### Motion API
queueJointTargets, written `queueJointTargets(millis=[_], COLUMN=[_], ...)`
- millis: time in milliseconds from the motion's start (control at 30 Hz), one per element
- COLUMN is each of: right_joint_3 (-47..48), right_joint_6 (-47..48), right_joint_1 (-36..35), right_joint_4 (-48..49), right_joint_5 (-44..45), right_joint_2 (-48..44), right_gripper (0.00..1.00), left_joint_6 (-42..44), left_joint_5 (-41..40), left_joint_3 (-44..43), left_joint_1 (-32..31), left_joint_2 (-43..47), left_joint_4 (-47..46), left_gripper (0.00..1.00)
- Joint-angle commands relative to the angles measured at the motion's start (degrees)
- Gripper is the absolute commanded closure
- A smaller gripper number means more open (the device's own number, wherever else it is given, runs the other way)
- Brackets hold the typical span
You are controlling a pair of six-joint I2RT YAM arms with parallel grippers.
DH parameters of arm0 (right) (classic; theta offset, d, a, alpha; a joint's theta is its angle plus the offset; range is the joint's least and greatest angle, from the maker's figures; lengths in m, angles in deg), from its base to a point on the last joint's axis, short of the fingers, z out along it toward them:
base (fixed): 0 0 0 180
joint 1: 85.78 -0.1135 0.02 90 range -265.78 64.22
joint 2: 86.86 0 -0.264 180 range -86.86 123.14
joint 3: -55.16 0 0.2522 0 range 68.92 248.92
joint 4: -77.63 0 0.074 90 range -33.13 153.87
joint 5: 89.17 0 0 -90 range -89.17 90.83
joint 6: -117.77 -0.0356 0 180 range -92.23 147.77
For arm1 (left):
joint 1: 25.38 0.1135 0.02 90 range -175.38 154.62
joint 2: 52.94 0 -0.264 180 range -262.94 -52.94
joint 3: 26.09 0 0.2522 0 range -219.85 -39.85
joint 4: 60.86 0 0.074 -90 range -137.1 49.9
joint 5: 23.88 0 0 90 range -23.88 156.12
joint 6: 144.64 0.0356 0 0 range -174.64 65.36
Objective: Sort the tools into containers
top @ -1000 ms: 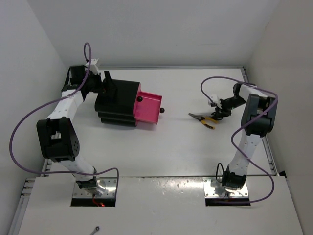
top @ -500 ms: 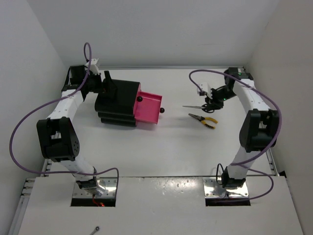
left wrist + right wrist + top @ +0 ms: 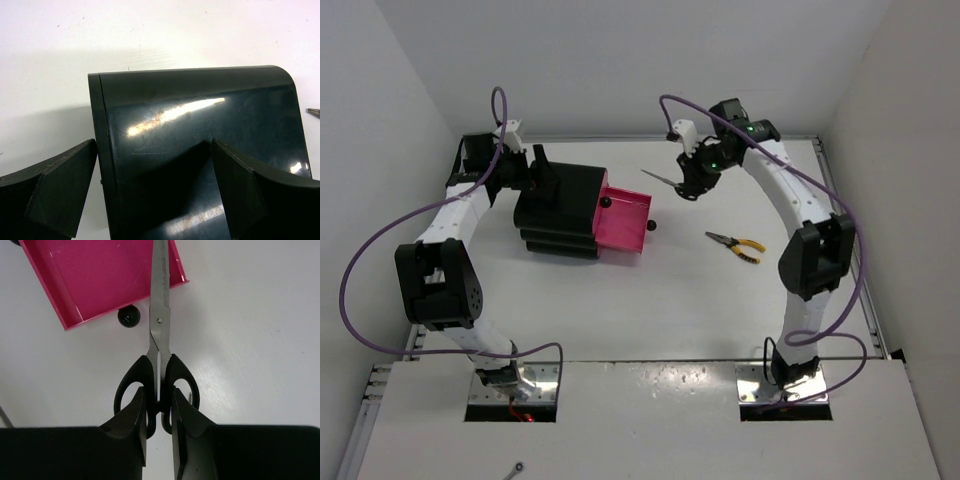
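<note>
My right gripper [image 3: 693, 183] is shut on the black-handled scissors [image 3: 663, 179] and holds them in the air, blades pointing left toward the cabinet. In the right wrist view my gripper [image 3: 159, 405] clamps the handles [image 3: 156, 382] and the blade [image 3: 160, 285] reaches over the open magenta drawer [image 3: 95, 275]. That drawer [image 3: 625, 222] sticks out of the black cabinet [image 3: 560, 215]. The yellow-handled pliers [image 3: 737, 245] lie on the table. My left gripper [image 3: 535, 175] is open at the cabinet's back edge [image 3: 200, 140], one finger [image 3: 60, 190] beside it, the other [image 3: 245, 190] over its top. The screwdriver is out of view.
The open drawer's black knob [image 3: 652, 227] points right; it also shows in the right wrist view [image 3: 129, 316]. Another knob [image 3: 605, 202] shows on the cabinet front. White walls close in the table at the back and both sides.
My right gripper has lifted the scissors from beside the pliers and carried them left and toward the back, close to the open drawer. The left arm and cabinet have not moved.
</note>
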State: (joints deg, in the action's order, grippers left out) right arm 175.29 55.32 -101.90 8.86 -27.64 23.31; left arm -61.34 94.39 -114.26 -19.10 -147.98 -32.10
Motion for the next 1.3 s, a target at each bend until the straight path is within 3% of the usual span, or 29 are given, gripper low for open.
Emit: queueJointTargets(millis=[0,100,333,833,1267], right_joint_3=[7.42,11.66,12.20,23.10,21.34], right_joint_6=[-8.04,-8.04,-8.04,-15.59,-24.64], right_joint_1=[-4.53,-6.29,-10.94,-15.26,-18.07], right_joint_4=[-6.05,-10.28,-10.30,-14.25,-5.21], right_joint_5=[5.25,6.50,10.53,8.61,7.46], right_joint_2=[4.78,8.39,8.92,19.64,20.70], right_gripper=[1.00,1.00,1.00,1.00,1.00], left_joint_6=[4.41,4.41,4.41,4.41,4.41], left_joint_5=[-3.05,-3.05,-3.05,-3.05,-3.05], left_joint_3=[3.57,3.57,3.57,3.57,3.57], left_joint_1=[-2.42,-2.42,-2.42,-2.42,-2.42], left_joint_2=[-5.06,-5.06,-5.06,-5.59,-5.59], left_joint_4=[11.45,11.45,11.45,11.45,11.45], left_gripper=[0.00,0.00,0.00,0.00,0.00])
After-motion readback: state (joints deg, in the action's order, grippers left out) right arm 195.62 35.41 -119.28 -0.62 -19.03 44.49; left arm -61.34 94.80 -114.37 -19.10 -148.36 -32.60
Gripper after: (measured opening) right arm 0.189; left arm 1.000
